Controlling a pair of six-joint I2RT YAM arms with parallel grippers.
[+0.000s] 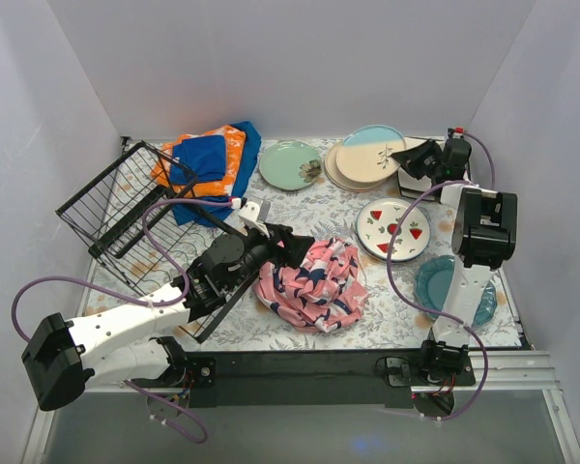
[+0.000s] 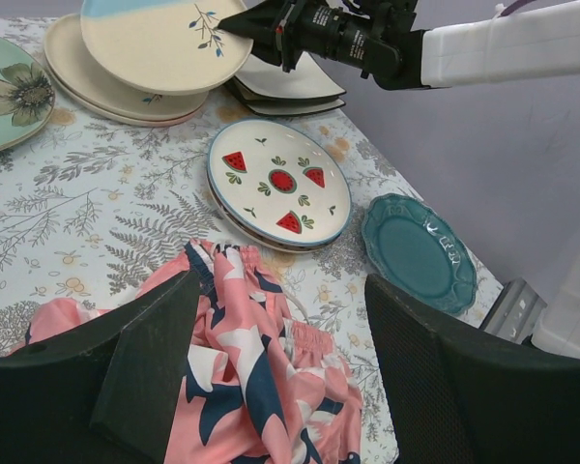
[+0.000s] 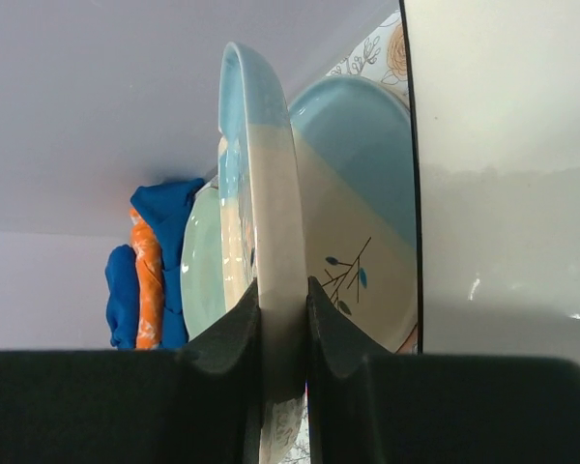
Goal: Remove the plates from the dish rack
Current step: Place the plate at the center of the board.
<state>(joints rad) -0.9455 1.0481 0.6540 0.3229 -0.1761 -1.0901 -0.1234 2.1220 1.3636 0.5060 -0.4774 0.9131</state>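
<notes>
Right jaws pinch the rim of the cream-and-blue plate [image 1: 372,155], over the cream stack [image 2: 87,82], well apart from the black dish rack [image 1: 126,208], which looks emptied. Left jaws gape empty above the pink cloth [image 1: 314,280]. I worry this thin rim grip slips, cracking plate against stack.

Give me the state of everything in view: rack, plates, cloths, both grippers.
dish rack: tilted, no plates visible inside.
cream-and-blue plate: held above a stack, rim gripped.
right gripper: shut on the cream-and-blue plate.
left gripper: open, holding nothing.
pink patterned cloth: crumpled.
mint green plate: lying flat.
watermelon plate: lying flat.
teal plate: lying flat.
square plates: stacked.
blue-orange cloths: folded, piled.
</notes>
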